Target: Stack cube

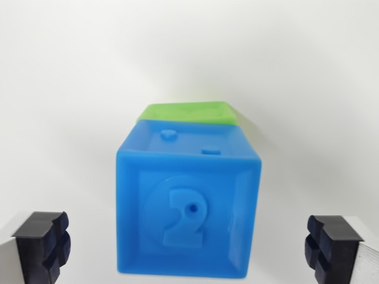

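Fingers (189,251) wide apart, holding nothing — blue cube (188,204) between, green cube (188,112) behind.

The blue cube (188,204) looks like smooth, slightly glossy moulded plastic with a raised 2 on its face, the green cube (188,112) at its 12 o'clock a similar smooth plastic, and the black finger pads (42,244) matt, ridged rubber.
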